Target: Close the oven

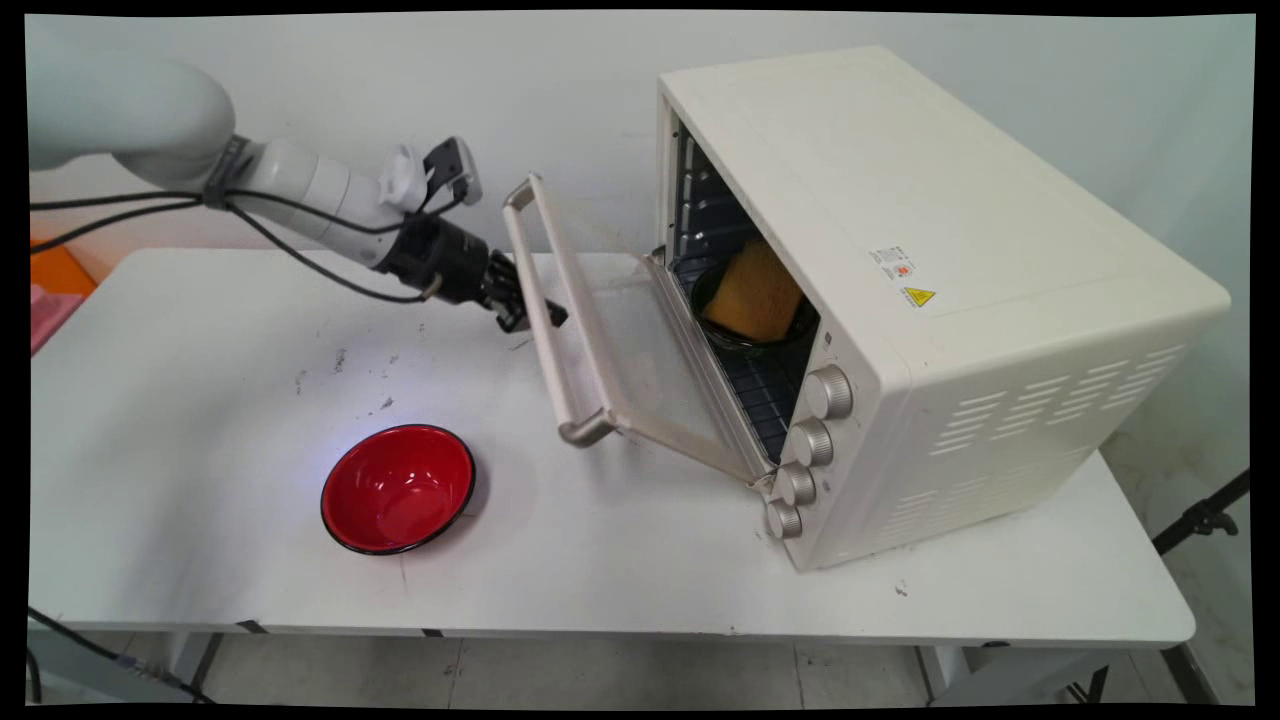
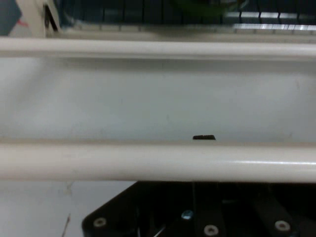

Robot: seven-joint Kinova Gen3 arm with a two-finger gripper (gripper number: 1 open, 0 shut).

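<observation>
My gripper (image 1: 548, 316) is at the handle (image 1: 562, 390) of the cream toaster oven's (image 1: 900, 250) glass door (image 1: 640, 350), which hangs half open and tilted. Its black fingers reach across the bar about midway along it, touching it. In the hand view the handle (image 2: 148, 160) runs straight across and hides the fingers; only one dark tip of the gripper (image 2: 203, 137) shows just past it, so they look shut together. Inside the oven a yellow-orange sponge-like block (image 1: 757, 288) sits in a black dish (image 1: 733, 338) on the rack.
A red bowl with a black rim (image 1: 398, 488) stands upright on the white table (image 1: 200, 400), in front of the gripper. Several knobs (image 1: 828, 392) line the oven's front. Orange and pink things (image 1: 55, 285) lie beyond the table's left edge.
</observation>
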